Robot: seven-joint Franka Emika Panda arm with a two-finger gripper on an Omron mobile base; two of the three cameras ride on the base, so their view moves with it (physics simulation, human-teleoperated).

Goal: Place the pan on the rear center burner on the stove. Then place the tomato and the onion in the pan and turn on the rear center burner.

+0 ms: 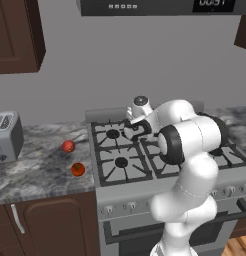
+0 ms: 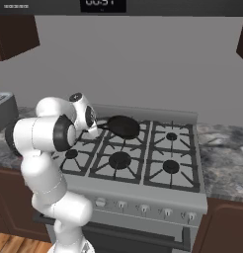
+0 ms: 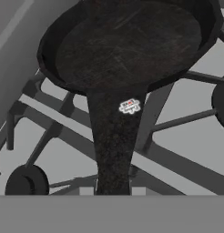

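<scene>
On the counter left of the stove (image 1: 145,200) lay the onion (image 1: 68,146) and tomato (image 1: 77,169), apart. Further right, the gripper (image 3: 112,189) was clamped on the pan (image 2: 123,126) handle, the pan sitting over the rear center burner.

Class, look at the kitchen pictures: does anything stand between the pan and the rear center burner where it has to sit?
Nothing visible does. The pan is over the stove's back middle grate, its handle held by the shut gripper. The pan hides the burner.
</scene>
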